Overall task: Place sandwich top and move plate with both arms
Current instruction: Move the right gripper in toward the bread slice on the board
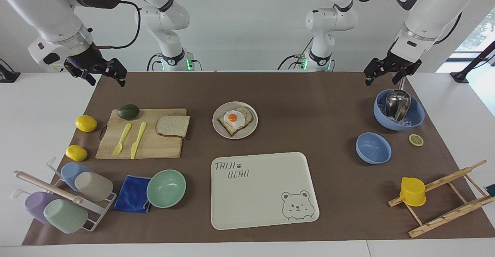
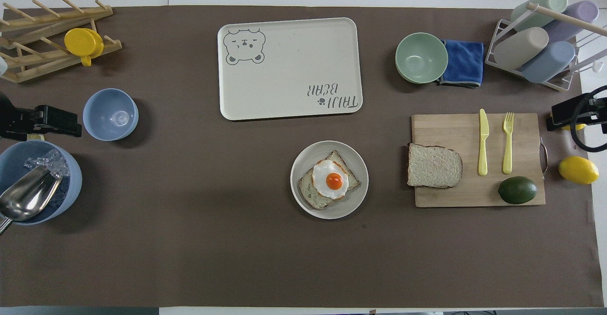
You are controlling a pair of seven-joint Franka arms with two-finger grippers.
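Sandwich top: the plain square slice of pale bread with a brown crust [image 1: 173, 126] [image 2: 434, 165] is laid flat on the light wooden cutting board [image 1: 154, 146] [image 2: 455, 130], at the board end nearest the plate.
Plate: the small round beige-grey plate [image 1: 219, 130] [image 2: 299, 189] is set on the brown mat near the middle of the worktop. It is closer to the robots than the tray.
On the plate: a toast slice with a fried egg [image 1: 234, 120] [image 2: 329, 180] is carried.
Tray: the big cream bear tray [image 1: 267, 195] [image 2: 289, 59] is laid flat, with nothing on it.
Also on the board: a yellow plastic knife [image 1: 138, 140] [image 2: 482, 142], a yellow plastic fork [image 1: 122, 139] [image 2: 508, 142] and a dark green avocado [image 1: 128, 112] [image 2: 517, 190] are seen.
Left tool: the black two-finger left tool [image 1: 388, 74] [image 2: 68, 121] is held up over the big blue bowl with ice and a metal scoop [image 1: 415, 113] [image 2: 71, 182]. It is released, and nothing is held.
Right tool: the black two-finger right tool [image 1: 104, 77] [image 2: 557, 118] is held up over the mat edge at the right arm's end. It is released, and nothing is held.
Touching: neither the bread nor the plate is touched by a tool.
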